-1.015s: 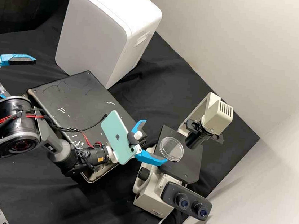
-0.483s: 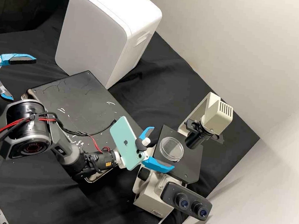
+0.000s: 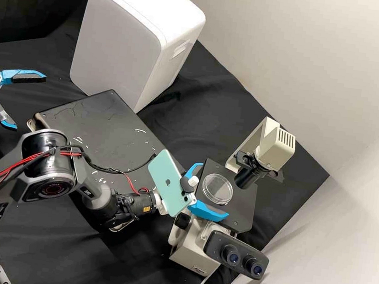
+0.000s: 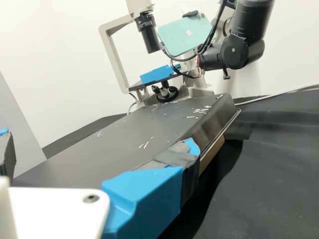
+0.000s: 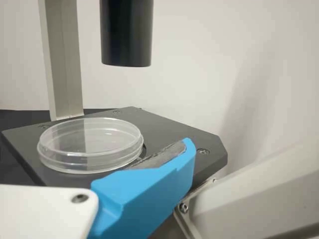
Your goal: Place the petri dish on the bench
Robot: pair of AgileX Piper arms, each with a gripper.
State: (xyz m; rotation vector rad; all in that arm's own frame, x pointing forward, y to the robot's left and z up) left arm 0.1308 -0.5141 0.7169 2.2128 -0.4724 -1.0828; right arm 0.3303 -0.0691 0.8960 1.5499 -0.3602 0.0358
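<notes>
My right arm (image 3: 51, 176): dark grey, round joints, red and black cables (image 3: 66, 153), mint-green phone (image 3: 169, 183) at wrist. My left tool (image 3: 30, 102), right tool (image 3: 215, 190): white bodies, blue fingers (image 3: 206, 212).

Counted: 1 clear round petri dish (image 3: 217, 188) | 1 beige microscope (image 3: 191, 249) | 1 white rounded box (image 3: 133, 38) | 1 black slab (image 3: 94, 126) | 1 mint-green phone (image 3: 168, 189)

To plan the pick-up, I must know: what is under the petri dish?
The petri dish lies flat on the microscope's black stage, visible through its clear base. What lies below the stage plate is covered.
</notes>
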